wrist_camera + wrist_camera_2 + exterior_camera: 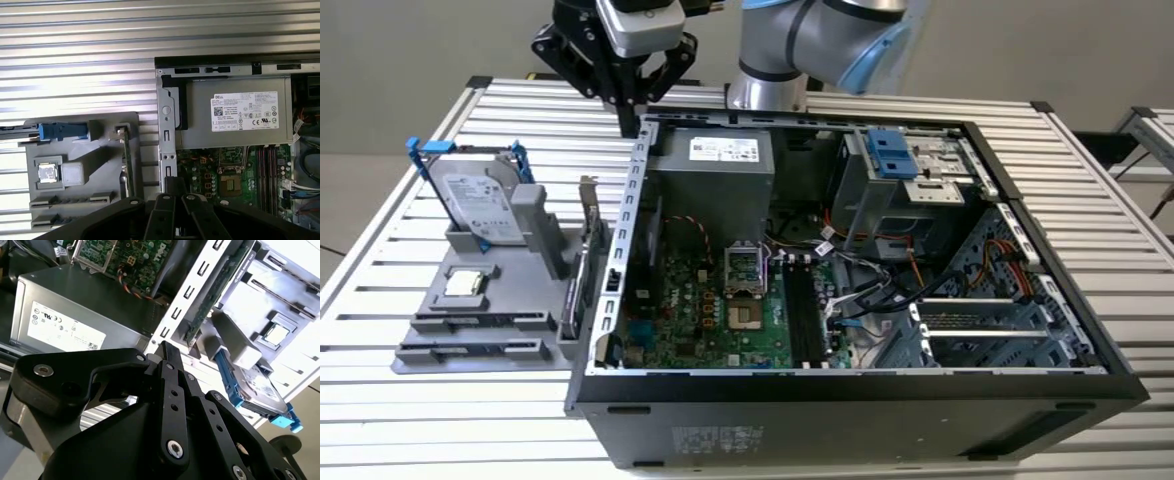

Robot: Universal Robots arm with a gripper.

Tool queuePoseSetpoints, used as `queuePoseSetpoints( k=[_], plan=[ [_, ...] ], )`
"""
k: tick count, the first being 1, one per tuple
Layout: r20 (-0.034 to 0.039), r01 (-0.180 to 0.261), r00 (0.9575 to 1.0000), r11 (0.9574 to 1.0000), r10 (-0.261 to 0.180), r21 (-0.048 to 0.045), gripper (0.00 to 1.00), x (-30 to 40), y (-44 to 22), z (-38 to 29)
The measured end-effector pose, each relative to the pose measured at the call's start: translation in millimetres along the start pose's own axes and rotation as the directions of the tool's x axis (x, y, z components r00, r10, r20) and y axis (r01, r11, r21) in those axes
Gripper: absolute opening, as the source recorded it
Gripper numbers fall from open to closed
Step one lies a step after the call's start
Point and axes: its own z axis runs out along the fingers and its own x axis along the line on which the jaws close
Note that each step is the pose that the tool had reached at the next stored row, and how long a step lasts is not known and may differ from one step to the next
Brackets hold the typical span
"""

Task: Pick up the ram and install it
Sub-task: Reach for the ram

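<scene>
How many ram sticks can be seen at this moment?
2. The ram stands on edge in the grey holder, in its two long slots. The motherboard slots look empty; cables may hide others.

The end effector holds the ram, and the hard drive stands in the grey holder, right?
No, the end effector is empty; the ram stands in the grey holder with the hard drive, as the first wrist view shows.
</scene>
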Motion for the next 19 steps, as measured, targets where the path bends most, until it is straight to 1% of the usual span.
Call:
queuePoseSetpoints(
  k=[19],
  plan=[
    [0.0,0.0,1.0,1.0,0.0,0.0,0.0,16.3,-1.1,-0.4]
  ],
)
